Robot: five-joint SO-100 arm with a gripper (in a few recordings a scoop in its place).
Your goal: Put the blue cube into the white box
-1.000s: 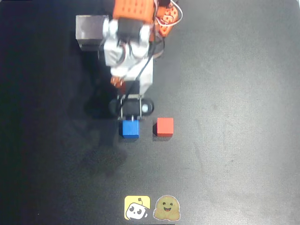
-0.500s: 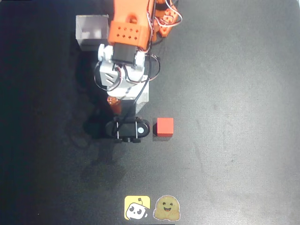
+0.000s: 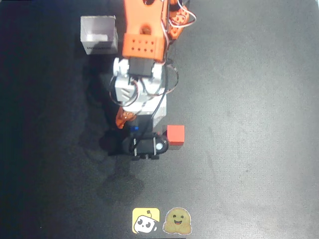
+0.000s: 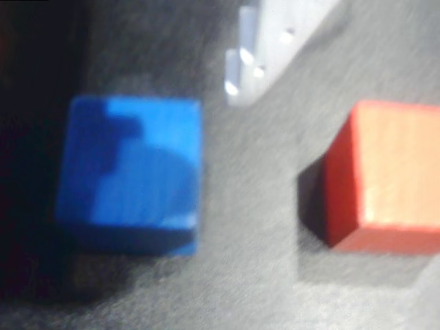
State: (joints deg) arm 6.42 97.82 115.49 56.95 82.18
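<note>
Low over the black table [image 3: 249, 99], the gripper [image 3: 144, 145] hung at the end of the orange and white arm [image 3: 142, 59] in the overhead view, its dark head just left of the red cube [image 3: 175, 135] and seemingly touching that cube's left edge. Whether its jaws stood wide or narrow could not be told: the head hid them from above, and the wrist view showed only a pale, blurred finger [image 4: 254, 51] at the top, clear of both cubes. The blue cube [image 4: 130, 172] sat on the table surface in the wrist view, partly in shadow, with nothing visibly gripping it and the red cube [image 4: 385, 175] well to its right with bare table between them. From above, just a sliver of the blue cube [image 3: 135, 128] peeked out beside the arm's body. The white box [image 3: 98, 35] stood at the upper left in the overhead view, just beside the arm, apart from both cubes.
</note>
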